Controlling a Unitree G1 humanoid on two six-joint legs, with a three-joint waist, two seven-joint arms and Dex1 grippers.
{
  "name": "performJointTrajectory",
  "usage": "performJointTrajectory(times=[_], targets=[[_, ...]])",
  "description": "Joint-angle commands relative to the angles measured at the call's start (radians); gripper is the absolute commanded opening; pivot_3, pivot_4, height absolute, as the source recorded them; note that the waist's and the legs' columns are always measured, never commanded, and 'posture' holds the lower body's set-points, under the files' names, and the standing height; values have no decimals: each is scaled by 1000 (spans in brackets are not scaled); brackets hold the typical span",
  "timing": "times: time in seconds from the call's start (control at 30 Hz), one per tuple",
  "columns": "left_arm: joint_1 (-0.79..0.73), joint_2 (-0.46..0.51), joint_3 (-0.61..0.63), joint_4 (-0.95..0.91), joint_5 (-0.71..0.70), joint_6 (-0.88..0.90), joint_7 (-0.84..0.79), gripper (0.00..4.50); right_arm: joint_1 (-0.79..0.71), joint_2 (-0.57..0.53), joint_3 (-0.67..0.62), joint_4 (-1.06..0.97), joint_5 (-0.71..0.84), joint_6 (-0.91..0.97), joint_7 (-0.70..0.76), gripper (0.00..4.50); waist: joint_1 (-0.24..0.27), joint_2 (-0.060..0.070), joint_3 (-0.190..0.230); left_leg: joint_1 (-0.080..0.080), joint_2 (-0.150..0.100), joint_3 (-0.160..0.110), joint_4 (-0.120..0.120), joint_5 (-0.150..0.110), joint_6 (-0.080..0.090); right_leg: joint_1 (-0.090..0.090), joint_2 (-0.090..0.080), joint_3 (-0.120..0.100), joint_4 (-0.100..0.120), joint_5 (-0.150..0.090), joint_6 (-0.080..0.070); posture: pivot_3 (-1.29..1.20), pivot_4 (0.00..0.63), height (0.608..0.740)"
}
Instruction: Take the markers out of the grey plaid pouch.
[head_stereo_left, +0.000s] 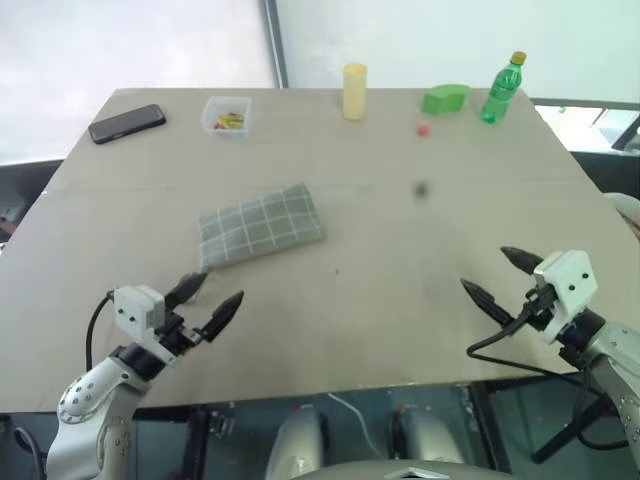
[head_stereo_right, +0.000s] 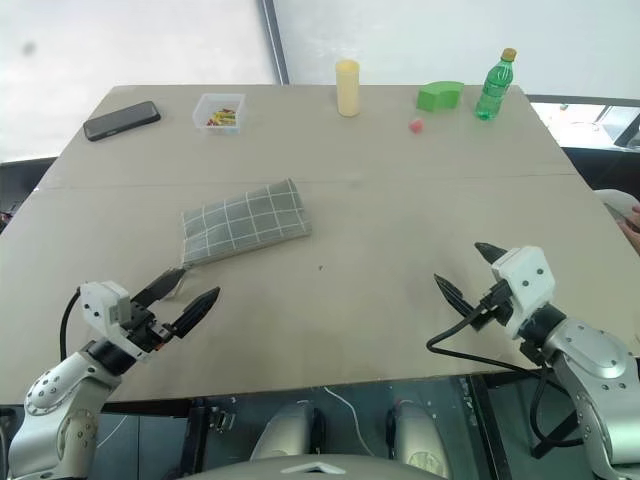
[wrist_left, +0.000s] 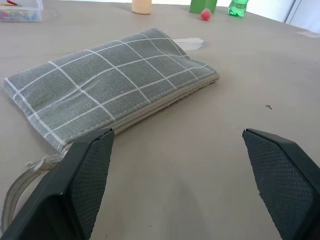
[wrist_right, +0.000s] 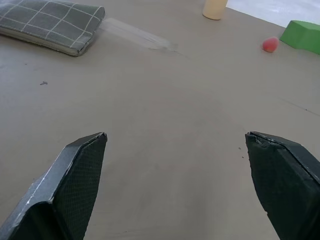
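**benchwatcher:** Standing right by it. Looks like the very start to me: the grey plaid pouch (head_stereo_left: 261, 225) is lying flat on the bench (head_stereo_left: 400, 300), a bit left of the middle, zipped up as far as I can see, and no markers are out anywhere. The left pincer (head_stereo_left: 205, 301) hovers near the front edge just short of the pouch's near corner, fingers spread wide, nothing in them. The right pincer (head_stereo_left: 505, 276) is over by the front right corner, also spread wide and empty, well apart from the pouch.

**tinkerdave:** So what's next, you reckon?

**benchwatcher:** My guess: one pincer has to pin the pouch down while the other gets hold of the little strap (wrist_left: 20, 180) or zip pull at the near end. Soft fabric, so it'll probably slide or bunch if only one side grabs it.

**tinkerdave:** Any brands or labels on the stuff?

**benchwatcher:** Nothing I can read. The green bottle (head_stereo_left: 502, 90) near the far right corner has a label, but it's too small to make out. The phone (head_stereo_left: 127, 123) at the far left corner has a dark screen, and the pouch is plain grid, no logo.
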Motion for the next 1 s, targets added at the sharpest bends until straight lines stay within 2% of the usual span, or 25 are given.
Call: performJointTrajectory(times=[0.03, 0.13, 0.37, 0.43, 0.5, 0.53, 0.63, 0.73, 0.8, 0.87, 1.0], targets=[[-15, 12, 11, -37, -8, 5, 18, 4273, -26, 7, 8, -33, 3, -3, -17, 4500, 0, 0, 0, 0, 0, 0, 0, 0, 0, 0, 0, 0, 0, 0, 0, 0, 150, 740], [-68, 25, 25, -33, -38, 75, 68, 4273, -57, 21, 35, -35, -6, 3, -40, 4500, 0, 0, 0, 0, 0, 0, 0, 0, 0, 0, 0, 0, 0, 0, 0, 0, 150, 740], [-146, 58, 45, 21, -31, 115, 106, 4273, -76, 42, 63, -37, -14, -5, -64, 4500, 1, 0, 0, 0, 0, 0, 0, 0, 0, 0, 0, 0, 0, 0, 0, 0, 150, 740], [-176, 97, 53, 78, 33, 109, 145, 4273, -78, 45, 65, -38, -16, -7, -67, 4500, 1, 0, 0, 0, 0, 0, 0, 0, 0, 0, 1, 0, 0, 0, 0, 0, 150, 740], [-225, 145, 54, 187, 143, -36, 156, 4273, -82, 48, 69, -38, -19, -8, -71, 4500, 1, 0, 0, 0, 0, 0, 0, 0, 0, 0, 1, 0, 1, 0, 0, 0, 150, 740], [-255, 192, 43, 268, 224, -179, 144, 4273, -84, 49, 72, -37, -23, -11, -74, 4500, 1, 0, 0, 0, 0, -1, 0, 0, 0, 0, 1, 0, 1, 0, 0, 0, 150, 740], [-352, 299, 38, 486, 348, -399, 164, 4273, -91, 57, 79, -32, -32, -18, -82, 4500, 2, -2, 0, 0, 0, 0, 0, 0, 0, 0, 1, 0, 0, 0, 0, 0, 150, 740], [-407, 405, -38, 700, 477, -700, 123, 4273, -99, 64, 83, -25, -37, -23, -84, 4500, 1, -1, 1, -1, 0, 0, 0, 1, -1, -1, 1, -1, 0, 0, 0, 0, 150, 740], [-452, 435, -75, 805, 519, -803, 127, 4273, -104, 67, 86, -21, -39, -26, -85, 4500, 1, 0, 1, -1, 0, 2, 0, 1, -2, -1, 1, 0, -1, 0, 0, 0, 150, 740], [-531, 470, -162, 928, 605, -937, 111, 4273, -110, 76, 88, -19, -24, -56, -64, 4500, 5, 0, 1, -1, -1, 3, 0, 1, -2, -1, -1, 0, -1, 0, 0, 0, 150, 740], [-663, 510, -295, 1116, 719, -1142, 106, 4273, -98, 79, 87, -76, 102, -118, 63, 4500, 4, 0, 1, -2, -1, 2, 0, 1, -2, -1, 0, -2, -1, 0, 0, 0, 150, 740]])
